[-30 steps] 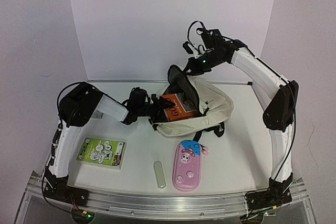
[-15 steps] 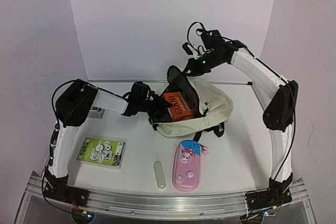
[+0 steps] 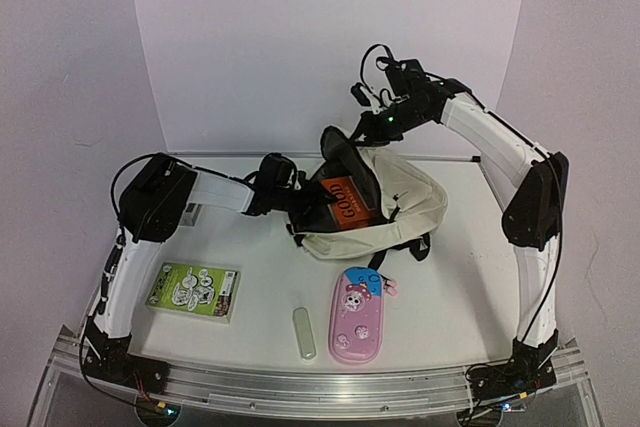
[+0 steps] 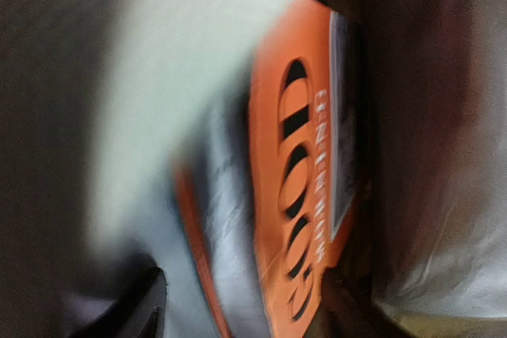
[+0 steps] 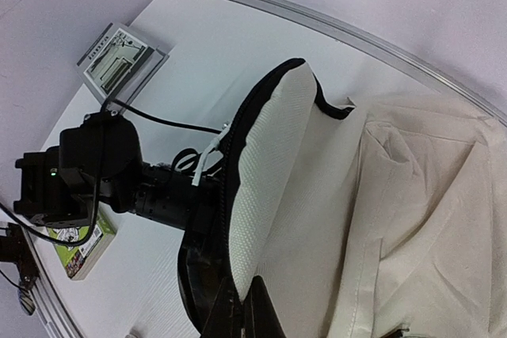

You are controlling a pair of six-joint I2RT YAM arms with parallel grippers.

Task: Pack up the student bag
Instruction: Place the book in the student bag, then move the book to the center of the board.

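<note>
Student bag (image 3: 408, 197) lengthwise left-right, mouth leftward

The big cream cloth backpack with black zips (image 3: 412, 195) lies on its side at the back of the white table (image 3: 460, 277), mouth open to the left.

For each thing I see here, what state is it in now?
student bag: open, flap raised.
orange book: partly inside the student bag.
pencil case: closed, lying flat.
green booklet: closed, lying flat.
right gripper: shut on the flap.
left gripper: at the bag's mouth, jaws unclear.
</note>
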